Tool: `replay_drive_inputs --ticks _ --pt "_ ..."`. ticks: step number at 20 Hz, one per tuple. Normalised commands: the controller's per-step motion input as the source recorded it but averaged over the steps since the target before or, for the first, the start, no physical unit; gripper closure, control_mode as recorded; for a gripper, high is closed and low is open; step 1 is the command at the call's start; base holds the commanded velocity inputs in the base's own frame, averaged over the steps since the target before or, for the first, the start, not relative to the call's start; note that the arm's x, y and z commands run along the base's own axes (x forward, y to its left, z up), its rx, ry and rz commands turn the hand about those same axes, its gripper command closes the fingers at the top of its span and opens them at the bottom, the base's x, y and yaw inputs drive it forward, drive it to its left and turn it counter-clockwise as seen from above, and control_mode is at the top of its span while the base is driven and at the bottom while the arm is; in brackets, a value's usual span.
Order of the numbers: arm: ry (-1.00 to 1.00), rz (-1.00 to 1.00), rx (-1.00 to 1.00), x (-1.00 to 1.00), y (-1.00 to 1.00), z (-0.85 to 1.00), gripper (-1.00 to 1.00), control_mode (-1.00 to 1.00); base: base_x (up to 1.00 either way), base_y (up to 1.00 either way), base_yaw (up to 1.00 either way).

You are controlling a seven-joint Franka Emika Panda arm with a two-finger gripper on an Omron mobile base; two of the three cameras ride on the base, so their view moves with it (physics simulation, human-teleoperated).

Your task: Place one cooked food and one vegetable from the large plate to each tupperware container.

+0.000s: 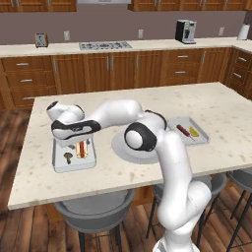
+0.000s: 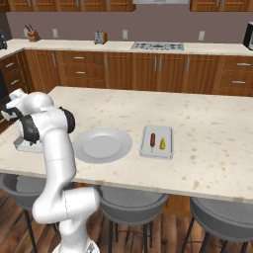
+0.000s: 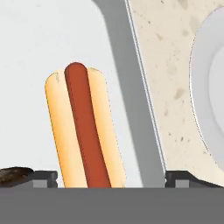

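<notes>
The hot dog point(image 3: 85, 135), a red sausage in a tan bun, lies in the left tupperware container point(image 1: 59, 165) beside the olive-brown mushroom bit point(image 1: 68, 156). My gripper point(image 1: 76, 142) hovers just above that container, open. In the hand view its fingertips point(image 3: 43, 177) stand wide on either side of the hot dog, not touching it. The right tupperware container point(image 1: 199, 140) holds the thin skewered sausage point(image 1: 183, 130) and the yellow wedge point(image 1: 194, 132). The large plate point(image 2: 102, 144) sits between the two containers with nothing on it.
The island counter's front edge point(image 1: 98, 189) runs close below the left container. Grey stools point(image 1: 96, 211) stand under that edge. Wooden cabinets, a stove top point(image 1: 105, 46) and a coffee machine point(image 1: 185, 31) line the far wall.
</notes>
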Motion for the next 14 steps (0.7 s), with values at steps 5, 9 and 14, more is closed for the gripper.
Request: replay_drive_inputs --ticks 5,9,14 --pt "-0.04 0.0 0.0 -0.72 -0.6 0.66 -1.0 -1.0 0.0 0.0 0.0" --pt "-0.1 -0.05 0.02 -0.94 -1.0 0.36 -1.0 -1.0 0.0 0.0 0.0" --pt "-0.07 -0.15 0.12 -0.4 -1.0 0.56 -1.0 -1.0 0.0 0.0 0.0"
